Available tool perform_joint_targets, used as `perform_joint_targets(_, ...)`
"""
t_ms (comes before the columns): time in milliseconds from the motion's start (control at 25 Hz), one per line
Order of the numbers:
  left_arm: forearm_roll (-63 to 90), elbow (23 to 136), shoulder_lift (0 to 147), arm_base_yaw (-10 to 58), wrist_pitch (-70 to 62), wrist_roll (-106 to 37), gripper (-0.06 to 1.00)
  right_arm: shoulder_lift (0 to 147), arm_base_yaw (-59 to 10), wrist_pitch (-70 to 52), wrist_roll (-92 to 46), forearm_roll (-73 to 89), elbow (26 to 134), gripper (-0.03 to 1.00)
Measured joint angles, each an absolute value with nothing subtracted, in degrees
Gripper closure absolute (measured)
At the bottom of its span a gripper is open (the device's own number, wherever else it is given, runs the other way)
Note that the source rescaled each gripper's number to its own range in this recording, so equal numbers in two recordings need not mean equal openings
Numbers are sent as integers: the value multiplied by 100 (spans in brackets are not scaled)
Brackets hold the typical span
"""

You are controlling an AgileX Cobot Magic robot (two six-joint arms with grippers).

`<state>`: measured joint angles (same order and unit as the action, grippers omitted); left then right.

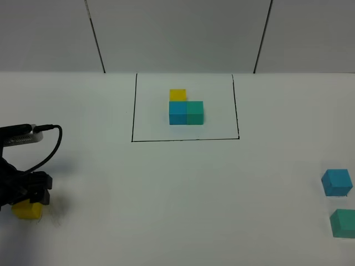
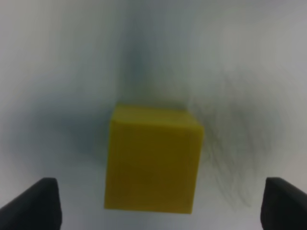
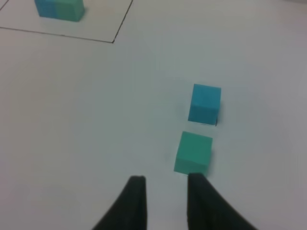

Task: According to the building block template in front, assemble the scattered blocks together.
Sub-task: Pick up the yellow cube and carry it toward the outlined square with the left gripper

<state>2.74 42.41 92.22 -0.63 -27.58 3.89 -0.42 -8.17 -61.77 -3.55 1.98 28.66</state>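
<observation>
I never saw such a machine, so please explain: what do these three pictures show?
It is a robot with two arms; each ends in an end effector carrying a camera. One picture looks down from high on the white table; two come from the wrists. In the black drawn frame sits the template of three joined cubes. Loose lie a yellow cube, a blue cube and a green cube. The left end effector stands open around the yellow cube; the right end effector, open, holds nothing.

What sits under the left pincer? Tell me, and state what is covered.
The yellow cube sits on the white table below the open left pincer, between its fingers without touching them. In the high view the pincer covers the cube's rear part; its underside is hidden.
</observation>
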Motion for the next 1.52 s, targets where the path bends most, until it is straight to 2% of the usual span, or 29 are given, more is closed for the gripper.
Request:
perform_joint_targets(440, 135, 4213, 9572, -63, -2426, 389, 17, -42, -817, -6177, -355, 198, 2866, 97)
perform_joint_targets(760, 113, 4213, 9843, -63, -2255, 389, 23, -42, -817, -6177, -355, 198, 2866, 97)
perform_joint_targets(840, 113, 4213, 9846, -63, -2195, 389, 30, -42, -817, -6177, -355, 198, 2866, 97)
perform_joint_targets(880, 113, 4213, 9846, -63, -2158, 389, 37, -42, -817, -6177, -355, 198, 2866, 97)
perform_joint_targets(920, 113, 4213, 9846, -63, -2135, 389, 47, -42, -817, -6177, -355, 198, 2866, 97)
perform_joint_targets(1000, 44, 4213, 9846, -63, -2117, 389, 74, -42, -817, -6177, -355, 198, 2866, 97)
perform_joint_targets(1040, 0, 4213, 9846, -63, -2097, 389, 93, -42, -817, -6177, -355, 198, 2866, 97)
perform_joint_targets(1320, -302, 4684, 9850, 127, -2531, -135, 94, -42, -817, -6177, -355, 198, 2866, 97)
perform_joint_targets(1520, 153, 5853, 9852, 1260, -2973, -2284, 94, -42, -817, -6177, -355, 198, 2866, 97)
